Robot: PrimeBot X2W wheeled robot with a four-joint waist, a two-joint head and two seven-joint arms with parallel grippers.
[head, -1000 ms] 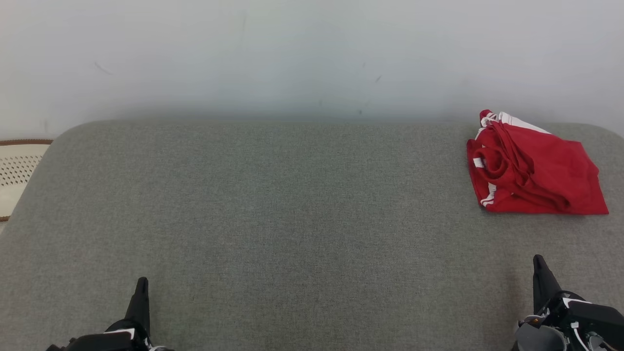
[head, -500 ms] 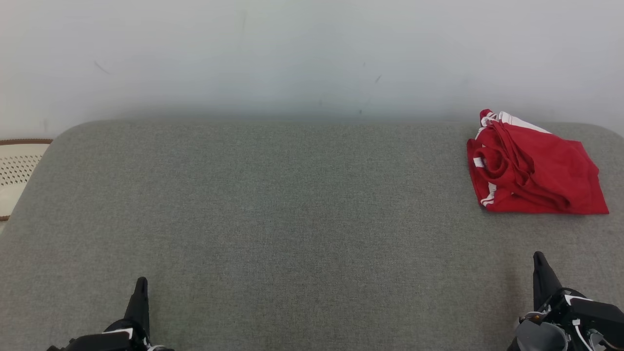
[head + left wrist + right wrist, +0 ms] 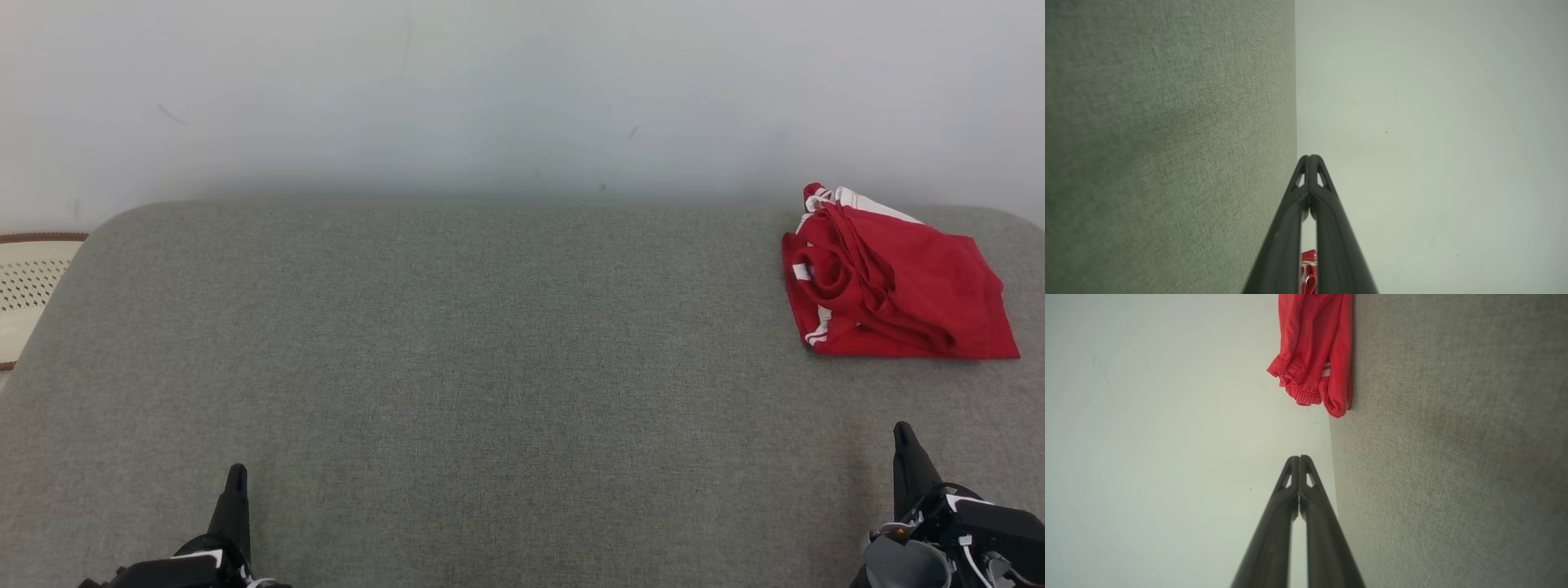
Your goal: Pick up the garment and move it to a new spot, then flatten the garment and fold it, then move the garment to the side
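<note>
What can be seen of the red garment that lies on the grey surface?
The red garment looks like soft sports shorts, with white side stripes, a gathered elastic band and a small white label. It lies roughly folded, flat on its right part and bunched in rolls on its left, at the far right of the grey fabric surface, near its far edge. Only that surface touches it; the shut right gripper is apart from it.

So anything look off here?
Nothing spilled or damaged. The garment lies bunched, not flat, far right on the table; left gripper and right gripper rest shut, clear of it.
</note>
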